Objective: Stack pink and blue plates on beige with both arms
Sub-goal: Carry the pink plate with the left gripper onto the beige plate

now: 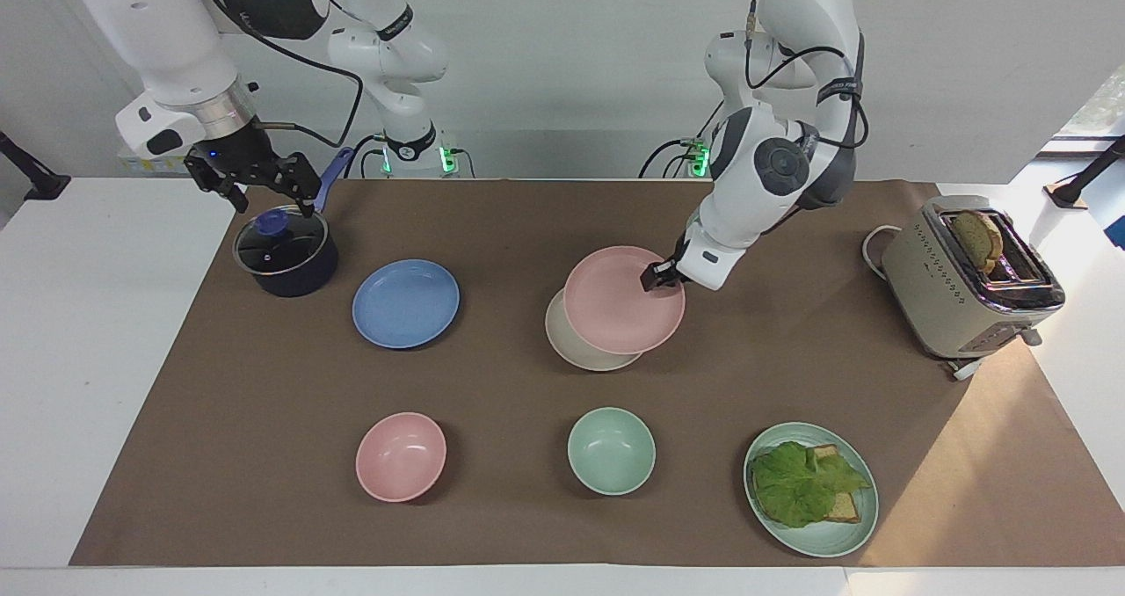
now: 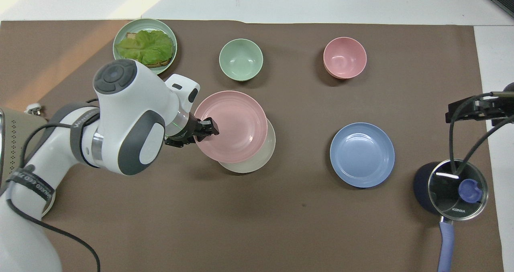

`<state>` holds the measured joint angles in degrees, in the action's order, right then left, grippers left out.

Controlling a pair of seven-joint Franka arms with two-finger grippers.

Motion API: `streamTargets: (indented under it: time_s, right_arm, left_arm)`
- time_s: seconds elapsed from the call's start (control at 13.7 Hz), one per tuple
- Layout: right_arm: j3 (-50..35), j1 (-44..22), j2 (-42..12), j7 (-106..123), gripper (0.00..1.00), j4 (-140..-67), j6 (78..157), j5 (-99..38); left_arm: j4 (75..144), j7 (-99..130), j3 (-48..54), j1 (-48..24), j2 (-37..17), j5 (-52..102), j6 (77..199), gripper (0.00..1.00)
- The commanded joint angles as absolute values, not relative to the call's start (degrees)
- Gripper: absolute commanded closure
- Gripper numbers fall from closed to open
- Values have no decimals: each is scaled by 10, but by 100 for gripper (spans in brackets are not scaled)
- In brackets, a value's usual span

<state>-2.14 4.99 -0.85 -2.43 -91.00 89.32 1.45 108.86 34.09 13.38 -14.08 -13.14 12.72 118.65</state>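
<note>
The left tool (image 1: 661,276) clamps the pale pink round plate's (image 1: 620,301) rim over the cream-beige plate (image 1: 576,350), the right tool (image 1: 261,187) hangs spread above the glass-lidded "KONKA" pot (image 2: 457,187), and the blue plate (image 1: 405,303) lies between.

Held plate (image 1: 620,301) over another plate (image 1: 580,350), bowls (image 1: 611,451) farther out

White table (image 1: 105,359), brown mat (image 1: 545,218), pale wall (image 1: 571,60), sunlight patch (image 2: 76,43).
</note>
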Motion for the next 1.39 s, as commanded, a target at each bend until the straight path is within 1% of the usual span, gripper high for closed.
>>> streamTargets:
  time_s: [0.0,0.15,0.22,0.36,0.8,0.95,1.17,1.31]
  right_arm:
    - [-22,54,-7,-26,0,-917,904,20]
    - [-22,55,-5,-26,0,-918,904,20]
    - [-22,55,-5,-26,0,-918,904,20]
    - [-22,55,-5,-26,0,-918,904,20]
    - [-23,55,-7,-25,0,-914,907,18]
    - [-23,55,-7,-25,0,-916,919,17]
    - [-23,55,2,-15,0,-938,946,17]
    - [-23,59,28,-10,0,-997,999,15]
  left_arm:
    - [1128,344,123,-158,-129,137,1245,100]
    - [1128,342,123,-158,-130,137,1245,100]
    - [1128,334,123,-157,-130,137,1245,97]
    - [1126,332,122,-156,-133,137,1246,0]
    - [1121,331,121,-149,-134,136,1237,0]
    - [1115,335,116,-140,-123,136,1223,0]
    - [1037,331,116,-79,-115,126,1116,0]
    - [994,302,117,-36,-97,102,1063,0]
